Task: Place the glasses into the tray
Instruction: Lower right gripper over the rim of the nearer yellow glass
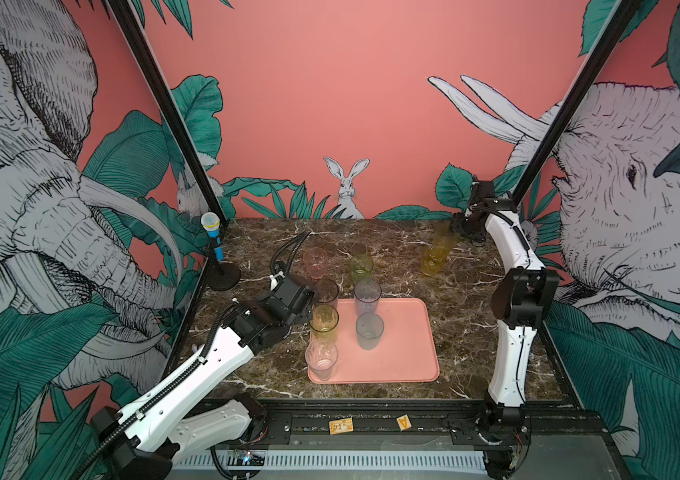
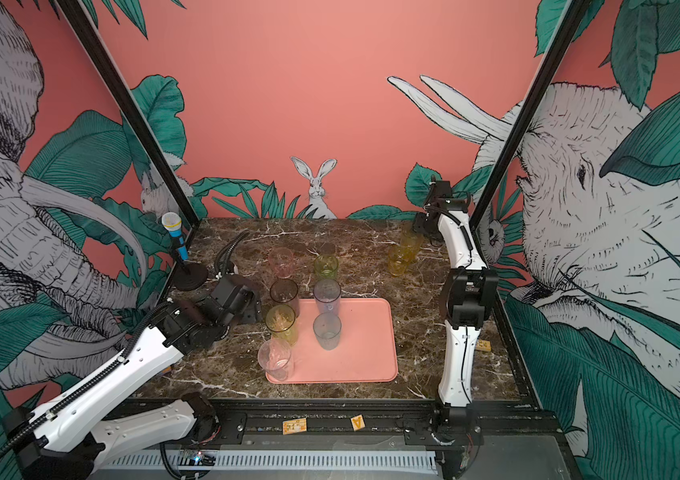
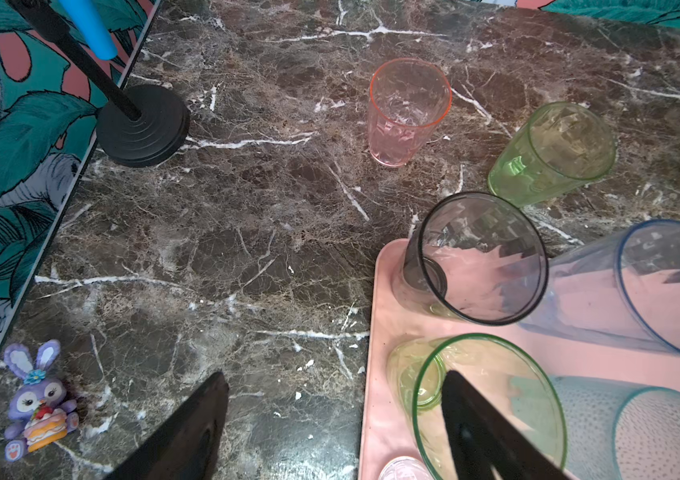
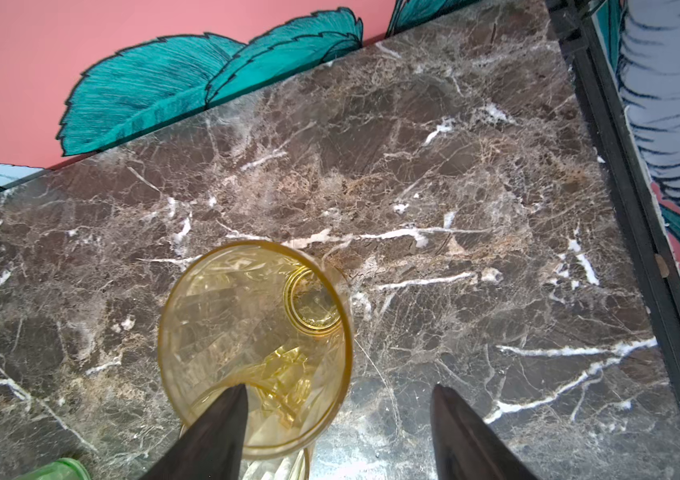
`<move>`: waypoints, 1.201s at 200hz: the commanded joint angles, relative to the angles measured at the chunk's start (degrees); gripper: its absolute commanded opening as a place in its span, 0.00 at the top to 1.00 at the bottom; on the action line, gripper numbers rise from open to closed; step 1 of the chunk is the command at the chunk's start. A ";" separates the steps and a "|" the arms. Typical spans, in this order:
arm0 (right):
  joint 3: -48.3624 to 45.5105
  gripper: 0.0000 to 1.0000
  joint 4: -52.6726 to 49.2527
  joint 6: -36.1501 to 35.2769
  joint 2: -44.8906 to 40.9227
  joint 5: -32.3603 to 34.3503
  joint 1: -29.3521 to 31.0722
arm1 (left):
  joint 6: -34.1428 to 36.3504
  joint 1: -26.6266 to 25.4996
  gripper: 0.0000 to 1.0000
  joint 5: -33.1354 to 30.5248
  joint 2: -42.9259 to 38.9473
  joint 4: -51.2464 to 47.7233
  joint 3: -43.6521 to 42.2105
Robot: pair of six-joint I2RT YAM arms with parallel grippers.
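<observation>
Amber glass [image 4: 255,349] at the far right of the worktop [image 4: 454,166] is the one in hand. The right end effector [image 4: 339,388] hangs over it released, one finger above the mouth and the other outside the wall. Whether the inner finger has dipped below the rim I cannot tell. Lower until the wall sits well between the fingers, then pinch gently, as a smooth wall may slip. Lift straight up, because a second amber glass [image 1: 433,261] stands just beside it on the near side. Set it on the bare right half of the tray [image 1: 404,345], apart from the grey glass [image 1: 369,330]. The left end effector [image 3: 336,374] is released and empty, beside the tray's left edge.
</observation>
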 commanded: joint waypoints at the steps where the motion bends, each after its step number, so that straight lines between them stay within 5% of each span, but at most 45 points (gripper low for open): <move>1: 1.53 0.32 0.00 0.32 1.58 -0.67 -0.72 | -0.06 0.22 0.18 -0.53 0.93 0.79 1.87; 240: -1.35 0.84 2.53 0.49 2.76 -2.88 -1.34 | 0.03 0.21 0.18 0.65 3.28 1.84 2.38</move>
